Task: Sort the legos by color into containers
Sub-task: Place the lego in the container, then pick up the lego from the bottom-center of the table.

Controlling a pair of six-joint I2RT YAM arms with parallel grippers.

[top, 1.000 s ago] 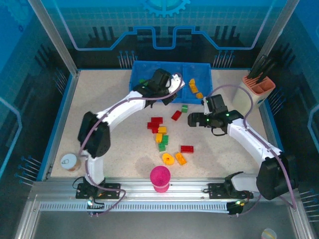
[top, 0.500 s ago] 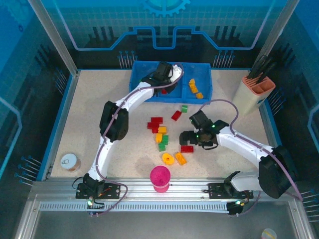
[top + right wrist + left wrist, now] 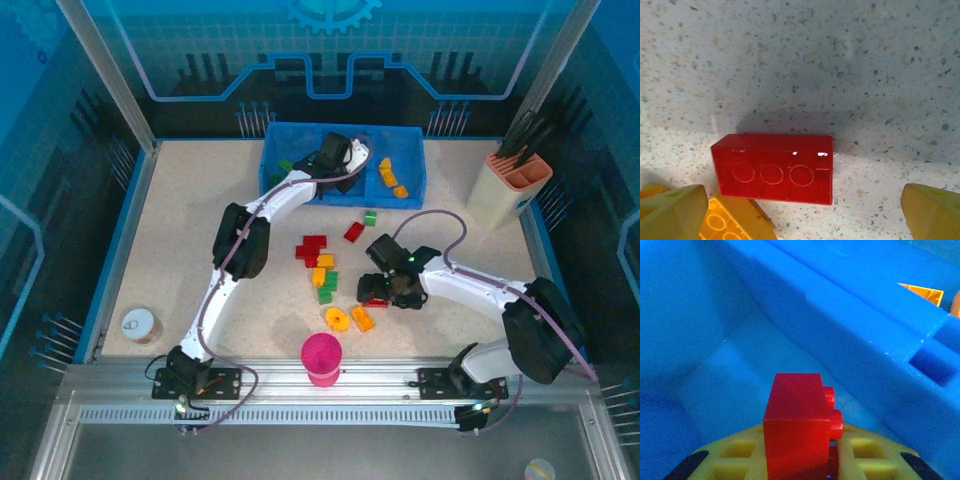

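1. If you count from overhead, you get two pincers, one blue tray with three compartments, and loose on the table roughly four red, three green and four yellow/orange legos. Two green bricks sit in the left compartment and two orange bricks in the right one.
2. Left pincer is clamped tight on a small red brick and hangs over the middle compartment. That brick sticks out past the fingertips, with its studs facing right in the wrist cam.
3. Right pincer is spread wide with nothing in it, hovering right over a long red brick on the table. It lies just ahead of the line between the two fingers, nearer the one on the wrist cam's left, not touching either. The face with three rings looks at the cam, and the long axis runs finger to finger. A lone orange brick lies just beside that same finger.
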